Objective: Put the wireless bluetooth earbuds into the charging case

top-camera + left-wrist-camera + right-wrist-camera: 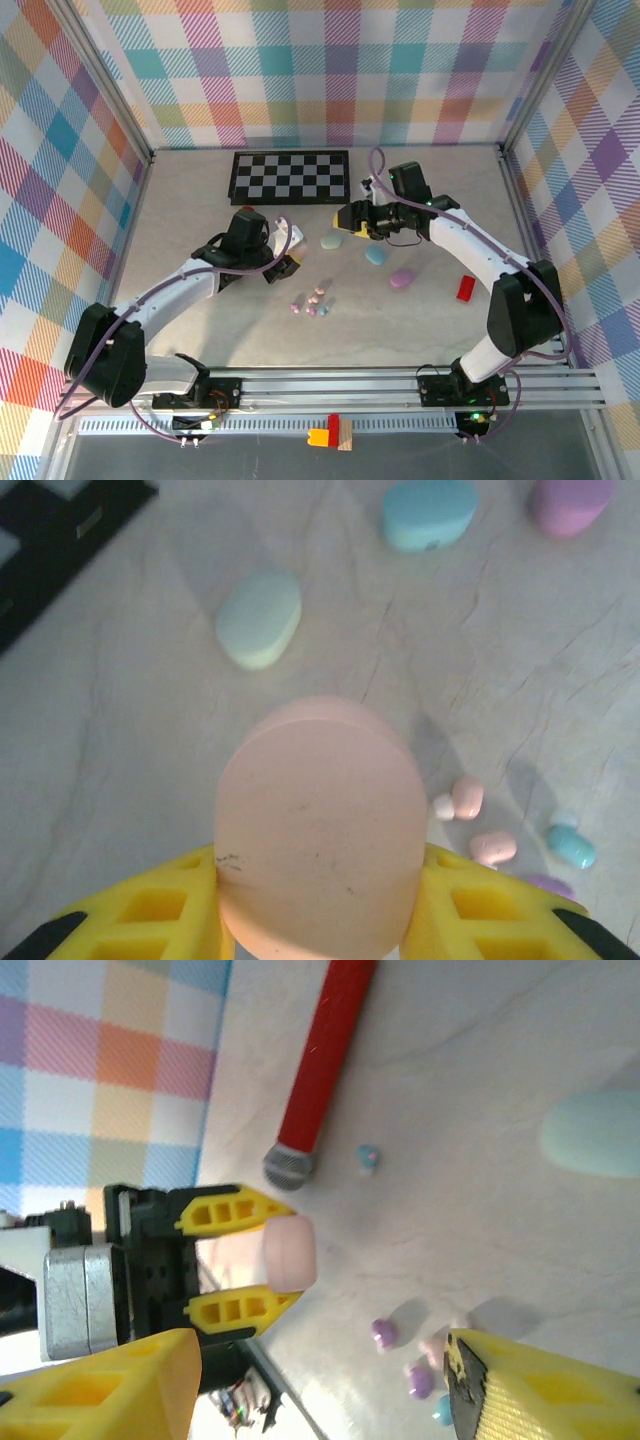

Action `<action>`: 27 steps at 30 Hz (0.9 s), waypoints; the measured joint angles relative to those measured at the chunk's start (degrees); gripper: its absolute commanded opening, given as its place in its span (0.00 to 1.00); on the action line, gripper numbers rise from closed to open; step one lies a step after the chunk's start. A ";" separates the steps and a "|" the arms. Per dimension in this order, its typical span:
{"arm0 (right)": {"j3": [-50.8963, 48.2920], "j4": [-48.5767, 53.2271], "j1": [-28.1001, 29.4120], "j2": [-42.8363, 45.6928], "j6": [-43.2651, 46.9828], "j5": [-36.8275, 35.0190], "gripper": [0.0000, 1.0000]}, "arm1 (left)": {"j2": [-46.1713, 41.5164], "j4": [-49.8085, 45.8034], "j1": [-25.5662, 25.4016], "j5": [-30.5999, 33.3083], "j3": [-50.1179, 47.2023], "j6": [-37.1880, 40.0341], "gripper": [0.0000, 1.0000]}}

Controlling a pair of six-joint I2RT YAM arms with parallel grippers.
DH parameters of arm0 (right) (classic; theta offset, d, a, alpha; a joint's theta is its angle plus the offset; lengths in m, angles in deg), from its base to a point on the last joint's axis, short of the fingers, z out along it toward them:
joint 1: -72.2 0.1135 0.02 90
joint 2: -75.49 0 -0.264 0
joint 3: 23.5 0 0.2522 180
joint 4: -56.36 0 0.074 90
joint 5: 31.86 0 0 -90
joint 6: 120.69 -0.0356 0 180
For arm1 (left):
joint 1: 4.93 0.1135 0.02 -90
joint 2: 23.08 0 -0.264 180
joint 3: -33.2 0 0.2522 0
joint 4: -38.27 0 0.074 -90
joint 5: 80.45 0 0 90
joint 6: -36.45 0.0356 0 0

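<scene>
Yellow left gripper (283, 1253)?
— Clamped on pink case (320, 810).
Right gripper (322, 1370)?
— Jaws apart, empty; near mint case (331, 241).
And earbuds (315, 302)?
— Loose on table (200, 200), clustered between the arms, apart from blue case (376, 255) and lilac case (402, 278).
</scene>
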State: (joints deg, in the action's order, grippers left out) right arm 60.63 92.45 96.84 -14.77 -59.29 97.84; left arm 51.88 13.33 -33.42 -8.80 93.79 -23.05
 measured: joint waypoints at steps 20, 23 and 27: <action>2.78 1.18 6.36 -6.05 -0.96 6.19 0.49 | -1.20 13.00 -1.25 -11.17 -1.29 0.26 0.39; 3.32 1.11 6.58 -6.03 -1.22 5.99 0.36 | -1.20 12.87 -1.33 -11.13 -1.29 0.46 0.39; 3.58 1.38 6.67 -6.03 -1.42 5.73 0.22 | -1.20 12.37 -1.38 -10.49 -1.31 0.68 0.40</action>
State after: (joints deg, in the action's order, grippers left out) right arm 64.22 93.83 103.51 -20.80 -60.71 103.57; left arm 50.68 25.70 -34.80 -19.29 92.48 -22.37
